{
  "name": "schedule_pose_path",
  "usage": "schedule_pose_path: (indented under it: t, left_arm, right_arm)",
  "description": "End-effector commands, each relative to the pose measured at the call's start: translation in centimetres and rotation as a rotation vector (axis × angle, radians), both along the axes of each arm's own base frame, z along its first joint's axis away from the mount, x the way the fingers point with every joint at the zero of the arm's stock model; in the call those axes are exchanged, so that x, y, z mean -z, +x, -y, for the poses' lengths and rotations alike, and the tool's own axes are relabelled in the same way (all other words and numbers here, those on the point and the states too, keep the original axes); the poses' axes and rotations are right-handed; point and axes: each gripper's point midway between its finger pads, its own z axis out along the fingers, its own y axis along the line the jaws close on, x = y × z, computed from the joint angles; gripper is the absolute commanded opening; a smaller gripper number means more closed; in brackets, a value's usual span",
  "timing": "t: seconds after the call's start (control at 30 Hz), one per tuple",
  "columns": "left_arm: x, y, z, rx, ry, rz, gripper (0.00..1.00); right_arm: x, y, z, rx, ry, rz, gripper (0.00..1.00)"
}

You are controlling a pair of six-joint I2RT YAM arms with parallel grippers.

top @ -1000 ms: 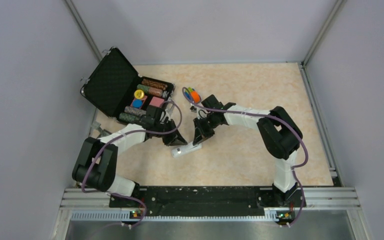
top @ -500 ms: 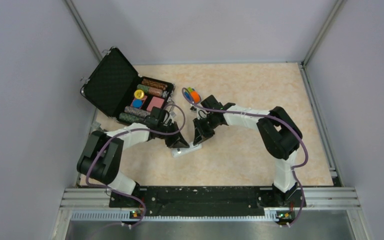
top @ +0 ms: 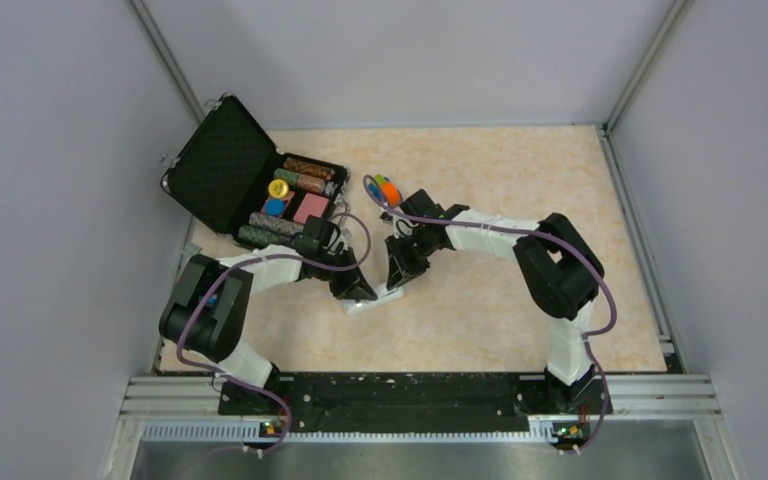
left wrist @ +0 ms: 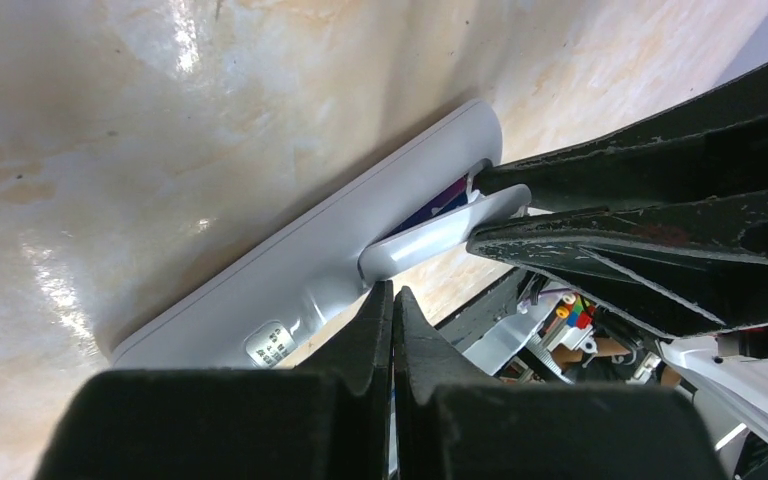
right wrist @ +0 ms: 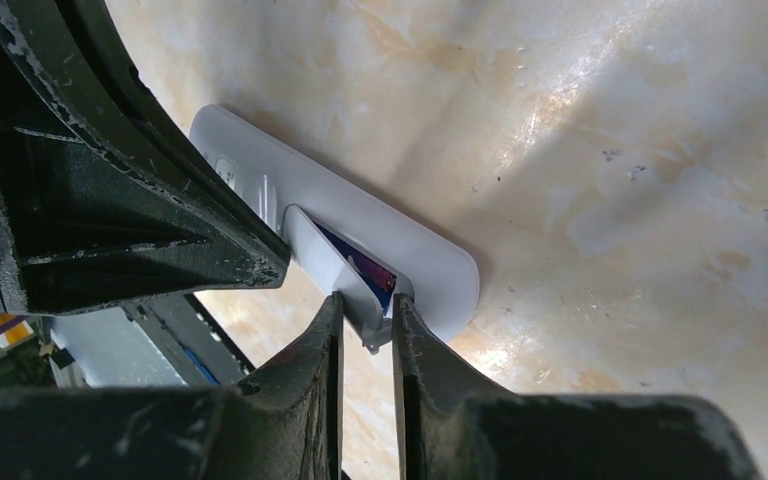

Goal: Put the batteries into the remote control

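The white remote control (top: 365, 302) lies face down mid-table, also in the left wrist view (left wrist: 290, 280) and the right wrist view (right wrist: 435, 262). Its battery bay is open, with a blue-purple battery (right wrist: 368, 268) lying inside (left wrist: 438, 212). My right gripper (top: 397, 281) (right wrist: 365, 305) is slightly open around the white battery cover (right wrist: 332, 262), which is tilted over the bay (left wrist: 430, 237). My left gripper (top: 356, 290) (left wrist: 392, 295) is shut and empty, its tips against the remote's back beside the cover. The second battery cannot be made out.
An open black case (top: 222, 160) with striped chip stacks and coloured pieces stands at the back left. An orange-blue-green toy car (top: 385, 188) sits just behind the right arm. Grey walls close in both sides and the back.
My left gripper has come down, from just above the remote onto its back. The right gripper has loosened its hold on the cover at the same spot.
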Motion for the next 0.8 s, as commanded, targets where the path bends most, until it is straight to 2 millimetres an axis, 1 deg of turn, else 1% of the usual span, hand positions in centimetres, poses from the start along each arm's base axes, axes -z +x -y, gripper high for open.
schedule_pose_path:
  t: [0.0, 0.13, 0.3, 0.43, 0.77]
  left_arm:
    - [0.7, 0.0, -0.5, 0.014, 0.041, 0.010, 0.01]
    - [1.1, -0.1, -0.7, 0.015, 0.059, 0.001, 0.00]
    - [1.5, -0.1, -0.9, 0.014, 0.080, -0.008, 0.00]
    - [1.8, -0.1, -1.1, 0.015, 0.089, -0.014, 0.00]
    - [1.6, 0.1, -0.9, 0.020, 0.084, -0.011, 0.00]
  right_arm:
    - [2.9, 1.4, 2.4, 0.048, -0.171, 0.063, 0.18]
    - [2.8, 1.2, 2.2, 0.041, -0.170, 0.063, 0.21]
    - [2.1, 1.3, 1.9, 0.043, -0.162, 0.072, 0.28]
    - [1.3, 1.7, 1.7, 0.050, -0.155, 0.087, 0.30]
    - [-0.2, 2.1, 1.7, 0.048, -0.157, 0.106, 0.33]
